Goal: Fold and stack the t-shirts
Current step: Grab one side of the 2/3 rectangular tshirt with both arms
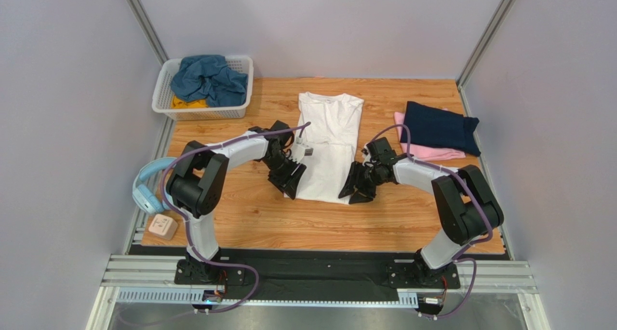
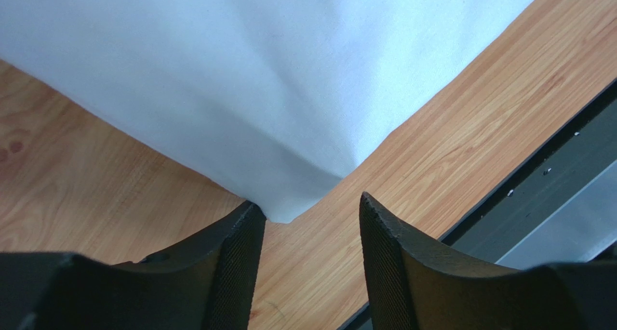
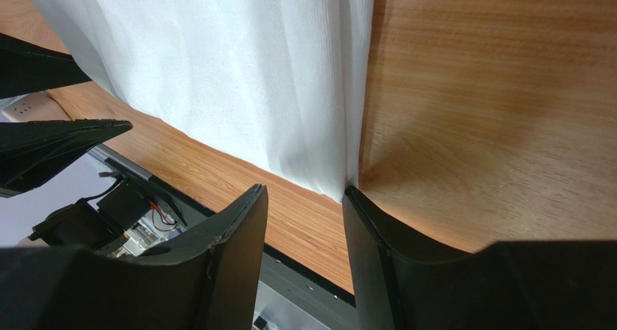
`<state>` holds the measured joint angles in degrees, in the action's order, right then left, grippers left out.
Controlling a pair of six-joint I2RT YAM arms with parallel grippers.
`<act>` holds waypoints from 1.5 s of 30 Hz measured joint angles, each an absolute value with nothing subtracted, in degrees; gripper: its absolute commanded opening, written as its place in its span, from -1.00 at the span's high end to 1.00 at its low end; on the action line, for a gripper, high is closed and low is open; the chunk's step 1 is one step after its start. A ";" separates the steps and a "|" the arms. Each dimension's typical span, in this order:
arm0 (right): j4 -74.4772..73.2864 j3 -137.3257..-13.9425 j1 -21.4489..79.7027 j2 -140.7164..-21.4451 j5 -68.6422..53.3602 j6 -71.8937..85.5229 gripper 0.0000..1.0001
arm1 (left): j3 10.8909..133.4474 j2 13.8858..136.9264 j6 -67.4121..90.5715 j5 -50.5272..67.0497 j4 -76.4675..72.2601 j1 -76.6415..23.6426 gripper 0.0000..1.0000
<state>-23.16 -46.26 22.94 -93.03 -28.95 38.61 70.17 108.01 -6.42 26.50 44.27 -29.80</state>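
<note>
A large white t-shirt [image 1: 329, 138] lies flat on the wooden table [image 1: 253, 214], folded into a long strip, collar at the far end. My left gripper [image 1: 290, 180] is at its near left corner. In the left wrist view that gripper [image 2: 310, 202] is open, and the shirt's corner [image 2: 290, 203] touches the left fingertip [image 2: 246, 221] and lies between the jaws. My right gripper [image 1: 357, 188] is at the near right corner. In the right wrist view it [image 3: 304, 190] is open, with the white shirt's edge [image 3: 337, 182] against the right fingertip [image 3: 358, 207]. A folded navy t-shirt [image 1: 438, 128] rests on a pink one [image 1: 431, 154] at the right.
A white slatted basket [image 1: 165, 99] at the far left holds a crumpled teal-blue shirt [image 1: 208, 77] and a yellow one [image 1: 190, 104]. Light-blue headphones [image 1: 148, 185] and a small white box [image 1: 163, 227] sit at the table's left edge. A black rail [image 1: 319, 265] runs along the near edge.
</note>
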 measured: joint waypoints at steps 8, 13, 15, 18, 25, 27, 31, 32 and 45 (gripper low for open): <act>-22.85 -46.11 22.85 -93.56 -29.47 38.81 0.07 | 70.17 108.62 -6.57 27.27 44.36 -29.98 0.05; -22.94 -46.11 22.76 -93.65 -30.13 38.65 -0.18 | 70.17 108.64 -6.72 27.53 44.53 -30.00 0.04; -23.07 -46.11 22.76 -93.43 -30.39 38.41 -0.27 | 70.17 108.66 -6.72 27.57 44.56 -30.00 0.04; -24.12 -46.19 22.76 -93.21 -30.52 37.56 -0.27 | 70.17 108.71 -6.74 27.66 44.69 -30.00 0.04; -27.97 -46.02 22.72 -91.48 -28.56 35.22 -0.21 | 70.17 108.71 -6.90 27.79 44.91 -30.00 0.05; -28.45 -45.89 22.72 -91.33 -28.18 34.85 -0.17 | 70.17 108.71 -6.94 27.79 44.93 -30.00 0.06; -28.47 -45.84 22.72 -91.48 -27.86 34.59 -0.09 | 70.17 108.77 -6.96 27.79 45.06 -30.00 0.08; -28.49 -45.93 22.72 -91.72 -27.94 34.57 -0.06 | 70.17 108.79 -6.98 27.79 45.17 -30.00 0.10; -27.18 -48.25 22.72 -95.57 -28.16 34.26 1.00 | 70.19 109.10 -9.26 26.48 46.02 -30.02 1.00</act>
